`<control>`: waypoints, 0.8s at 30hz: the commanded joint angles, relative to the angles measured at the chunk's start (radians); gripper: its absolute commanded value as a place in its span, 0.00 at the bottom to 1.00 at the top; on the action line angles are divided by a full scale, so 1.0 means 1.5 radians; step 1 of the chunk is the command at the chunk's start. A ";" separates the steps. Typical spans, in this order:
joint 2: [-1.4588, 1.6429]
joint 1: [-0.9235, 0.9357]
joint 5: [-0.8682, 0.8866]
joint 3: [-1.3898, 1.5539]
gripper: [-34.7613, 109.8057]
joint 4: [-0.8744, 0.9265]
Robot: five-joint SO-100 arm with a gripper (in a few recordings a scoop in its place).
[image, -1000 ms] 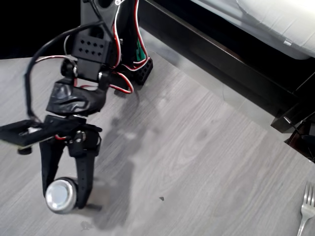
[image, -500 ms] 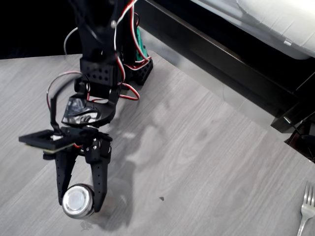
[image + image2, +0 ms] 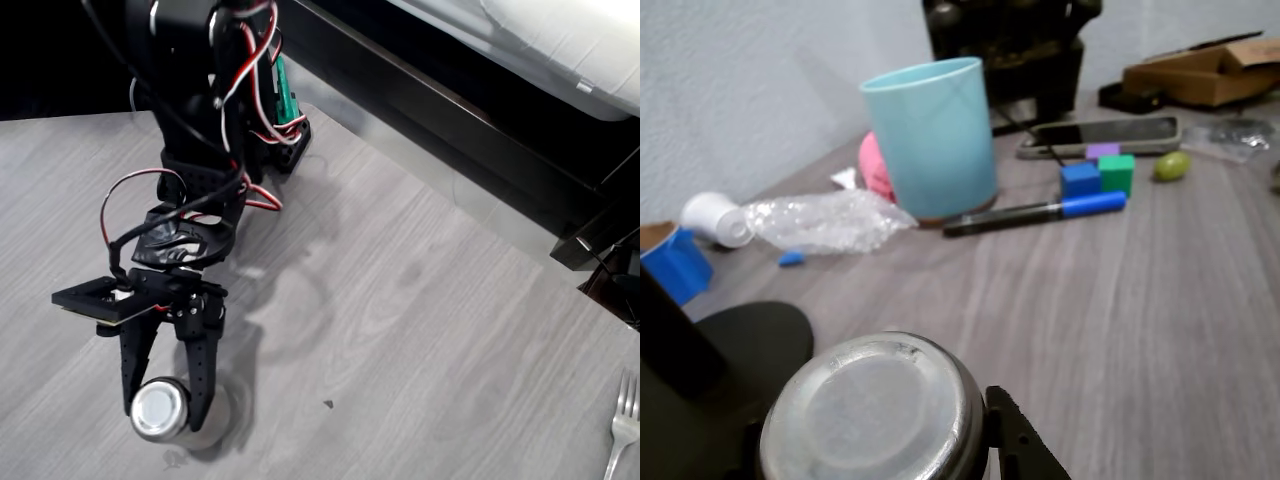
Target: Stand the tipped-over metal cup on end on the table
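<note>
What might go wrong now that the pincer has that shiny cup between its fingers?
Two things, I would guess. The metal cup is smooth and round, and the pincer grips it only by two thin black fingers, so it may slip or twist out. It also sits near the bottom edge of the table in the overhead view, so if released crooked it might roll away. In the wrist view its closed base faces the camera.

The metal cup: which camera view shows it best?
The overhead view shows the metal cup best: its place on the table between the two fingers of the hand is plain. The wrist view shows the cup's round closed end close up.
</note>
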 commanded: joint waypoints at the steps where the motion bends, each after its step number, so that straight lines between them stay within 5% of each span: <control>1: -0.055 0.001 -0.012 -0.032 0.24 -0.095; 13: -0.196 0.006 -0.019 -0.067 0.48 -0.228; 24: -0.054 0.001 0.030 -0.057 0.52 -0.177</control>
